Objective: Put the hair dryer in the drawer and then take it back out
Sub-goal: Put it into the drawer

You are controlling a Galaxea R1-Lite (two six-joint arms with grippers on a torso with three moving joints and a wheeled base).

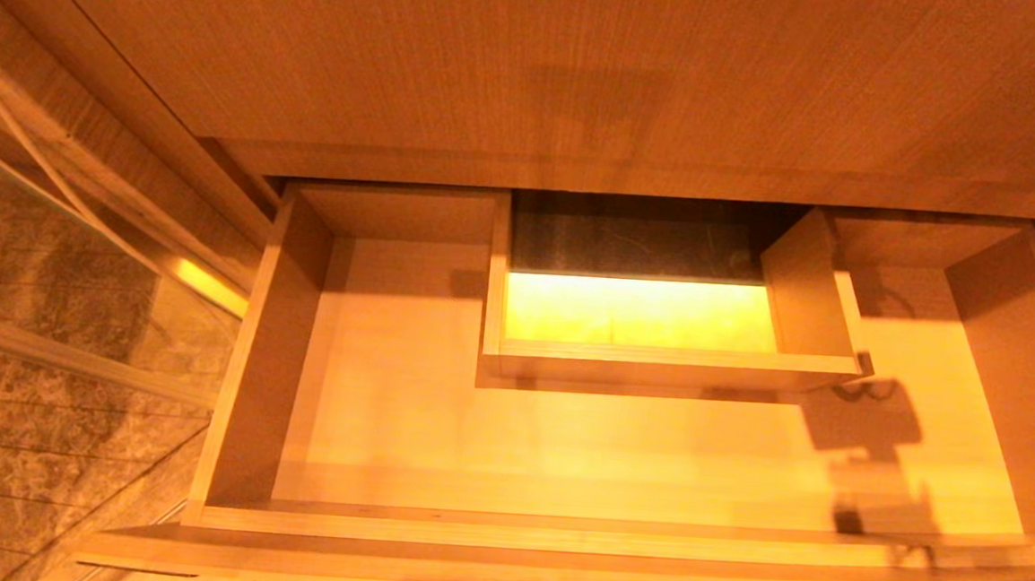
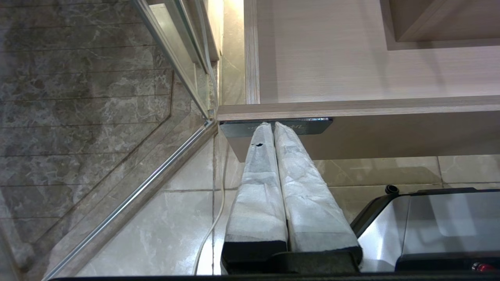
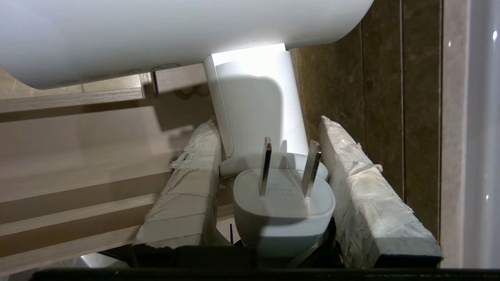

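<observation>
Item: hair dryer (image 3: 164, 35), white, handle clamped between the taped fingers (image 3: 183, 195) of the right gripper (image 3: 269, 156); two-pin plug (image 3: 283, 203) sits just behind the handle, between the fingers

Drawer (image 1: 556, 537): pulled open, light wood, boxed cut-out (image 1: 665, 367) inside; visible floor holds nothing

Progress: judged early; dryer carried beside the drawer, placing and retrieval both remain

Left gripper (image 2: 273, 127): fingers pressed together, empty, tips at the dark label (image 2: 312, 127) on the drawer front

Room: marble tile floor (image 2: 97, 117), glass partition (image 2: 172, 66) beside the left gripper
</observation>
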